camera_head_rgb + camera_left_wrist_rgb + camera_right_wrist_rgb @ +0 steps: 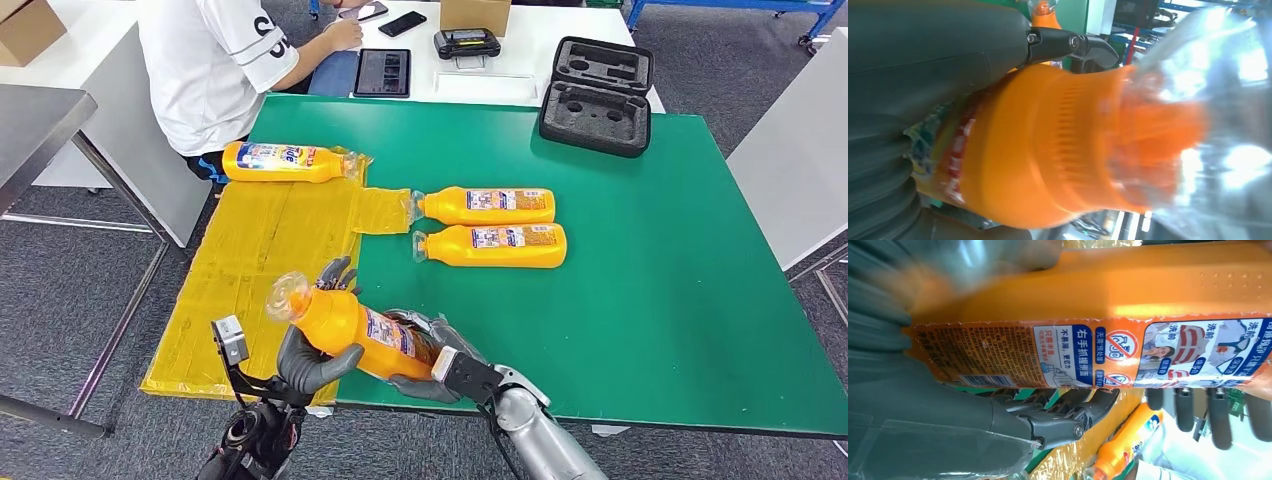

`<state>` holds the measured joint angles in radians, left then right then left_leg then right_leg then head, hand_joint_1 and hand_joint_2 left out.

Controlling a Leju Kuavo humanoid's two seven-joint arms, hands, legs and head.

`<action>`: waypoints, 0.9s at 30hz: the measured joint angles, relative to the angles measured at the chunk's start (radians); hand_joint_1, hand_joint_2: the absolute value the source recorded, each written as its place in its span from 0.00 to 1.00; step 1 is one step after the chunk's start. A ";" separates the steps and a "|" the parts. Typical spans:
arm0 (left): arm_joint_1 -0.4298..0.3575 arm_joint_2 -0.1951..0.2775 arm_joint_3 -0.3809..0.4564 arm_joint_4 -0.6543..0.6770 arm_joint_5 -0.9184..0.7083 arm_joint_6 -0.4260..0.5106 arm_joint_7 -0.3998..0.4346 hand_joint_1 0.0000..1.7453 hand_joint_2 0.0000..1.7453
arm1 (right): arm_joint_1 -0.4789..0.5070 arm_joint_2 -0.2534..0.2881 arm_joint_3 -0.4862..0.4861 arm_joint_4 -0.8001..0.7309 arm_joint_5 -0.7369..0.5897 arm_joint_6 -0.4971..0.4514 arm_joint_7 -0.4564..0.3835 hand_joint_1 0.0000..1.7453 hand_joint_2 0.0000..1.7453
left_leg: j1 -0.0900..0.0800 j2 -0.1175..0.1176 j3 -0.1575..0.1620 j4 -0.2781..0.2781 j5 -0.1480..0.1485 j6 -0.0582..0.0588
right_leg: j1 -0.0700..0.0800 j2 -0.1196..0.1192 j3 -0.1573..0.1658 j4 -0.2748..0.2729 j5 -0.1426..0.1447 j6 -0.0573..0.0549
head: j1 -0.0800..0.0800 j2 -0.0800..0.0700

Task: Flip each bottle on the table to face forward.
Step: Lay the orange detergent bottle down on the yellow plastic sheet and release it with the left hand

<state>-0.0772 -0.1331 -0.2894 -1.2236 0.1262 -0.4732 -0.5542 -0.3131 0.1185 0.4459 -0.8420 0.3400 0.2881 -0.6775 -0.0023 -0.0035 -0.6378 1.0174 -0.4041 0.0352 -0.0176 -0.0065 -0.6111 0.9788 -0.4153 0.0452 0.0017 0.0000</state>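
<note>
Head view: both robot hands, left robot hand [312, 362] and right robot hand [425, 355], grip a tilted orange bottle [345, 325] (clear cap).

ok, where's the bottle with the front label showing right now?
Head view: that orange bottle lies at the table's far left, on the yellow sheet, beside the seated person, left of the two label-back bottles.

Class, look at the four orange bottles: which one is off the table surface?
The orange bottle nearest the camera, gripped between the left hand and right hand. The other three lie on their sides on the table.
</note>
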 joint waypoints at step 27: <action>0.017 -0.001 0.022 -0.001 0.275 -0.162 0.023 1.00 1.00 | -0.025 0.020 0.017 0.012 0.041 -0.032 0.015 1.00 1.00 | 0.000 0.000 0.000 0.000 0.000 0.000 | 0.000 0.000 -0.001 0.000 0.000 0.000 | 0.000 0.000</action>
<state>-0.0599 -0.1339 -0.2675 -1.2246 0.4015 -0.6357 -0.5311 -0.3385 0.1390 0.4630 -0.8301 0.3814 0.2558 -0.6629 -0.0022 -0.0032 -0.6378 1.0174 -0.4041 0.0352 -0.0175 -0.0063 -0.6120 0.9788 -0.4154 0.0452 0.0014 0.0000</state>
